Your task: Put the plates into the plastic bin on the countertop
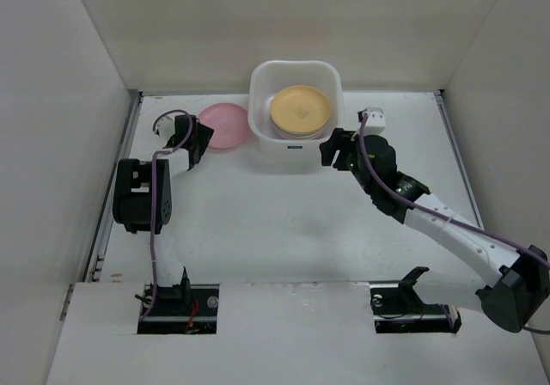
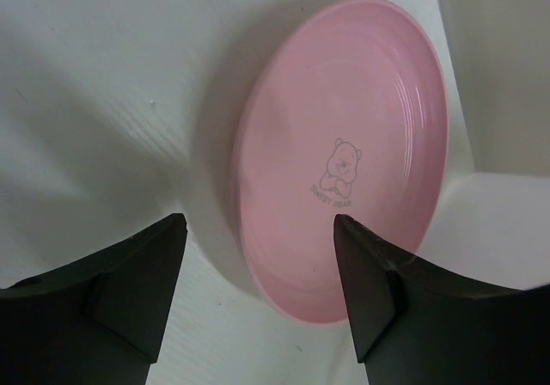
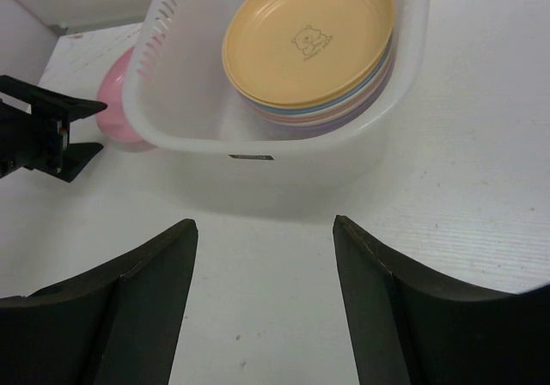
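**Lying outside the plastic bin [image 1: 292, 150]: one pink plate [image 1: 223, 125]**

Pink plate sits flat on the countertop [image 1: 275, 222], just L of the bin. Can't tell whether its rim touches the tub wall. L wrist view shows a small bear print [image 2: 341, 168] on the plate's face.

L gripper [image 2: 258, 222] is low at the plate's near edge w/ jaws spread wide and gripping nothing. Only the plate's rim and white surface lie btwn them. One jaw overlaps the rim in that view; contact unclear.

Inside the bin is a stack of plates [image 3: 322, 110], topped by a yellow-orange plate [image 3: 309, 37] w/ the same bear mark. Blue, pink and purple edges show beneath it. In the R wrist view the stack sits toward the tub's R side.

R gripper [image 1: 333, 151] hovers just beside the bin's front-R corner, apart from it. Its jaws are parted and empty, pointed at the tub's front wall.
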Robot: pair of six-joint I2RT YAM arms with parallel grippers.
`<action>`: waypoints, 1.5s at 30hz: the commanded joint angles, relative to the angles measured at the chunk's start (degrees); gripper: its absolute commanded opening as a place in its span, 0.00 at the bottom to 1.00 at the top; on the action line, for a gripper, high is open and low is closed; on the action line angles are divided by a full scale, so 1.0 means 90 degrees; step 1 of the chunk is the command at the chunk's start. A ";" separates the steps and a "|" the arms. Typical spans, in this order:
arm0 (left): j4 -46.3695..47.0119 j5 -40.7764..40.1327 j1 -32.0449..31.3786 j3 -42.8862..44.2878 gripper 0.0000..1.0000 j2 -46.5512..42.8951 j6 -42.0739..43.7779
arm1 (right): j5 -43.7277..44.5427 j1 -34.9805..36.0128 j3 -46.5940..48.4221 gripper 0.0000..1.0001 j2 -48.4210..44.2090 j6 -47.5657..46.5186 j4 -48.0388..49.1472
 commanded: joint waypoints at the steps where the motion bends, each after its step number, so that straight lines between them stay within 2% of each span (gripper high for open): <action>1: -0.0224 -0.0052 0.0080 0.0423 0.65 0.0088 -0.0163 | 0.0139 0.0009 -0.0159 0.71 -0.0191 0.0091 0.0356; 8: -0.0682 -0.0043 0.0119 0.0989 0.45 0.0665 -0.0212 | 0.0139 -0.0011 -0.0384 0.70 -0.0455 0.0110 0.0356; 13: -0.1122 -0.0052 0.0168 0.1322 0.38 0.0948 -0.0172 | 0.0217 -0.0108 -0.0638 0.70 -0.0826 0.0188 0.0443; 21: -0.1640 -0.0062 0.0188 0.1586 0.09 0.1232 -0.0036 | 0.0178 -0.0255 -0.0950 0.71 -0.1168 0.0335 0.0492; 24: -0.1504 -0.0130 0.0304 0.1158 0.07 0.0785 -0.0016 | 0.0168 -0.0284 -0.1038 0.71 -0.1246 0.0335 0.0492; 27: -0.1046 -0.0247 0.0509 0.0484 0.07 -0.0074 0.0237 | 0.0149 -0.0342 -0.1185 0.71 -0.1305 0.0364 0.0492; 34: -0.0762 -0.0647 0.0598 -0.0270 0.10 -0.2272 0.1379 | 0.0148 -0.0586 -0.1780 0.74 -0.1627 0.0793 0.0356; 39: -0.0702 -0.0541 -0.0220 0.0265 0.10 -0.3055 0.2316 | 0.0178 -0.0821 -0.2259 0.75 -0.2017 0.1116 0.0073; 45: -0.0722 -0.0043 -0.1470 0.1340 0.11 -0.2841 0.3078 | 0.0197 -0.0870 -0.2571 0.77 -0.2495 0.1145 -0.0211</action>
